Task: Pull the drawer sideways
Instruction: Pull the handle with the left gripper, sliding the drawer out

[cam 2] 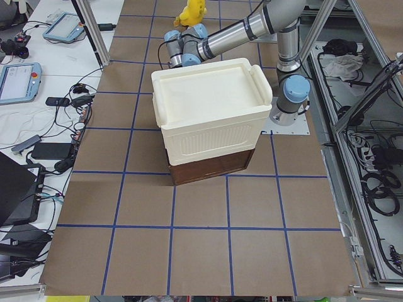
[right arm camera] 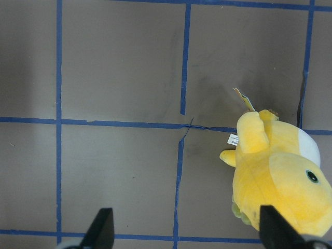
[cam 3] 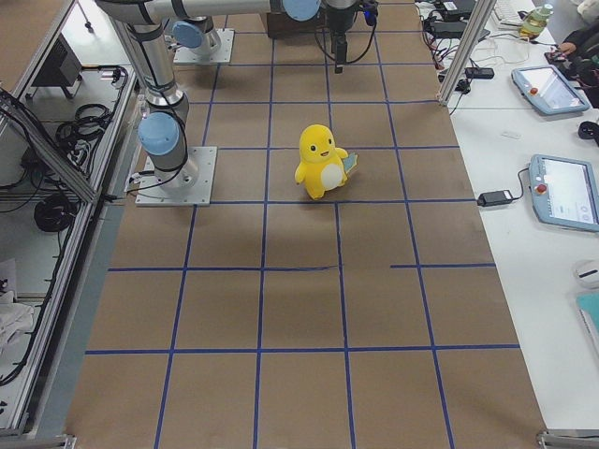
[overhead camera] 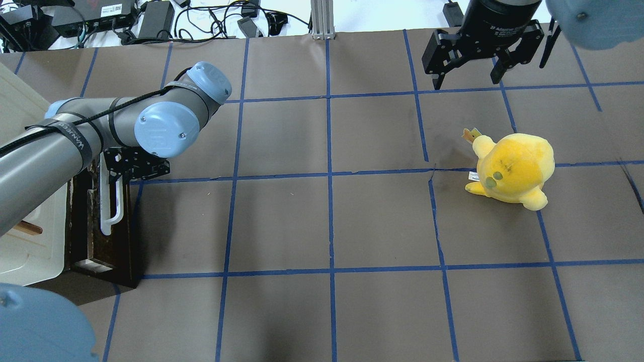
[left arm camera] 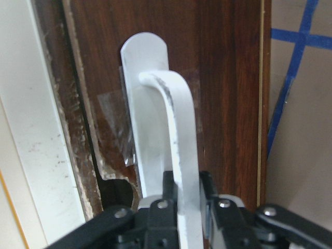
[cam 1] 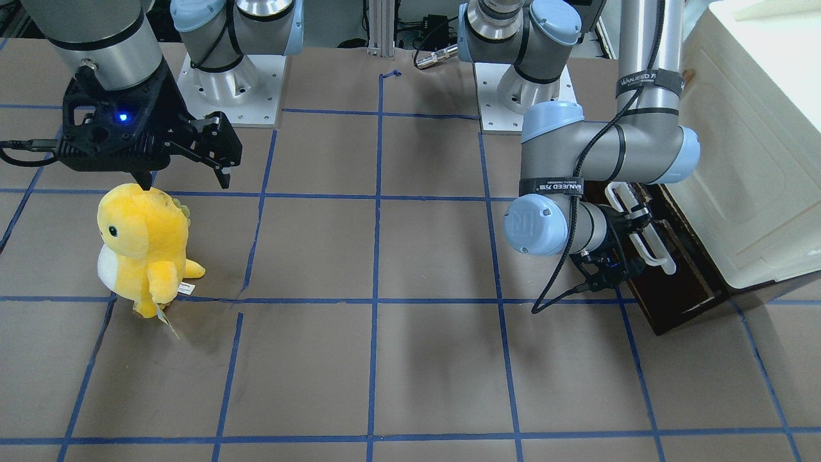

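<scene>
The dark brown drawer [cam 1: 680, 295] sits under the cream-white box [cam 1: 757, 160], with its front standing a little out from the box. Its long white bar handle [cam 1: 648, 240] faces the table's middle. My left gripper [cam 1: 632, 221] is at the handle's middle. In the left wrist view the left gripper [left arm camera: 187, 207] is shut on the handle [left arm camera: 179, 119], against the drawer's front [left arm camera: 223, 78]. From overhead the drawer [overhead camera: 93, 226] and the handle [overhead camera: 106, 216] lie at the left edge. My right gripper [overhead camera: 465, 83] hangs open and empty, far from the drawer.
A yellow plush toy [overhead camera: 513, 168] stands on the brown blue-taped table just below my right gripper [cam 1: 185, 183]; it also shows in the right wrist view [right arm camera: 280, 176]. The box [overhead camera: 25, 241] stands on the table's left part.
</scene>
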Robot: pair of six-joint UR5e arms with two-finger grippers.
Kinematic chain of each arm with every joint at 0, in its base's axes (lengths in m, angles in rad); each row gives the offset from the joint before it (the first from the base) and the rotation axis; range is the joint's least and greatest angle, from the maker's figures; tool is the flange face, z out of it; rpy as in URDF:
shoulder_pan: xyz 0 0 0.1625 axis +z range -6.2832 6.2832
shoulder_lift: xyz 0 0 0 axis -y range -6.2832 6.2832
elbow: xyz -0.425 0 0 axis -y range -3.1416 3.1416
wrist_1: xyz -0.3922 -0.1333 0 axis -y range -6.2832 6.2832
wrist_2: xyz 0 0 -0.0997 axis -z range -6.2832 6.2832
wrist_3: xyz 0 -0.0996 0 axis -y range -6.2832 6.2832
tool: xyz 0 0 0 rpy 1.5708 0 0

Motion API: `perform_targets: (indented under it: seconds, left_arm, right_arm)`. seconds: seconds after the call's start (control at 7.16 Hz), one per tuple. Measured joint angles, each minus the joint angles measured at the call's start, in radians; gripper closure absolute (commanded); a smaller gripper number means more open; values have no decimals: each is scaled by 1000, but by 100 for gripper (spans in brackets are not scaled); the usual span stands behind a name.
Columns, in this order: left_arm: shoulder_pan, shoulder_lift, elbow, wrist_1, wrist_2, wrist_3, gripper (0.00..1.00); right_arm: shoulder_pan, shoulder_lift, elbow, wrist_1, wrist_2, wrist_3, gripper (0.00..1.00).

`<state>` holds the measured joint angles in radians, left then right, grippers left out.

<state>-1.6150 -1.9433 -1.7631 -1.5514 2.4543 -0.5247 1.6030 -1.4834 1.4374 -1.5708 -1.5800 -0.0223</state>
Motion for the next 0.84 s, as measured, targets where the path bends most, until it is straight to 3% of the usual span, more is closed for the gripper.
perform_targets:
  seconds: [0.84]
  left_arm:
    - [-43, -15, 34, -57, -6, -61, 100]
  right_arm:
    - [0, 0, 0, 0, -1, 1, 0]
